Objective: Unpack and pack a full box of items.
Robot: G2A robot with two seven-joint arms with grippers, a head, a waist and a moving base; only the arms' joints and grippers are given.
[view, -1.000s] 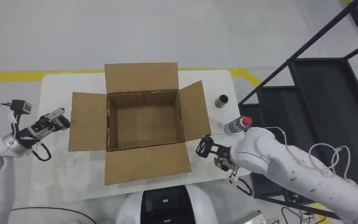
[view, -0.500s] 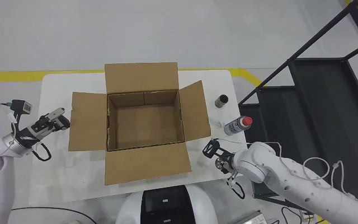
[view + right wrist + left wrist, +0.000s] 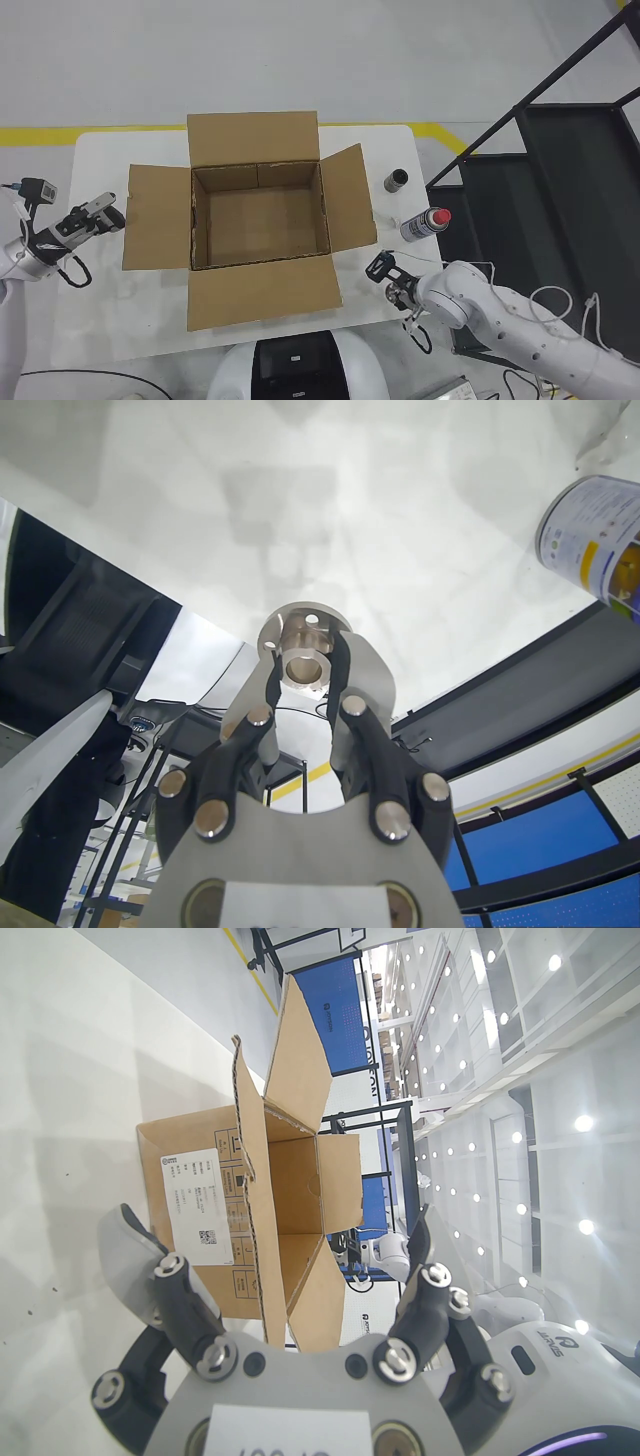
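Plainly the right pincer [image 3: 380, 267] is clamped narrow on a small flanged metal bushing [image 3: 303, 670], near the worktop's [image 3: 120, 310] robot-side right corner, just off the corner of the cardboard box's [image 3: 252, 140] near flap. In the right wrist view the fingers grip the sleeve from either side; the bore looks back toward the wrist and the flange is turned toward the white surface, so the long axis runs in line with the pincer's own reach; whether the flange touches the worktop I cannot tell.

The box stands open at the worktop's middle, its four flaps folded out and its floor bare; from the held bushing the opening lies toward the left edge and a little toward the far edge, with the right-hand flap between. On that the next move turns, as I judge it: to go in, the part must rise over that flap before crossing; to be set out, it need only sink and be let go.

A spray can [image 3: 424, 224] stands upright near the right edge, just beyond the pincer; a small dark cylinder [image 3: 397, 180] sits farther along that edge. The left pincer [image 3: 112, 210] hangs wide at the left edge beside the box's left flap, holding nothing; the right arm is much the nearer to the loose items.
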